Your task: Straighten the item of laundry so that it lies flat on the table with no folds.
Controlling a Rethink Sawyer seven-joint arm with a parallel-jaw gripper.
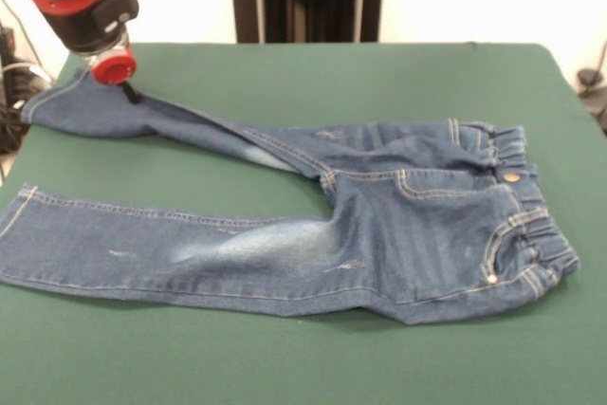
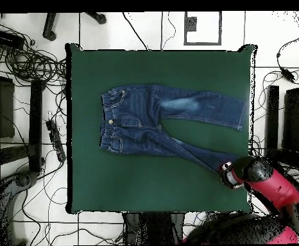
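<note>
Jeans (image 1: 379, 225) spread across the green table (image 1: 285, 73), waistband (image 1: 526, 206) w/ brass button (image 1: 512, 177) at one end, both legs running toward the other. One leg lies flat w/ a pale faded patch; the other angles away, narrowed by a lengthwise fold near the crotch. Gripper (image 1: 131, 92) sits at that leg's cuff, tip touching the denim; cannot tell whether fingers are apart or closed. Cables (image 2: 30, 64) on the floor beside the table.
</note>
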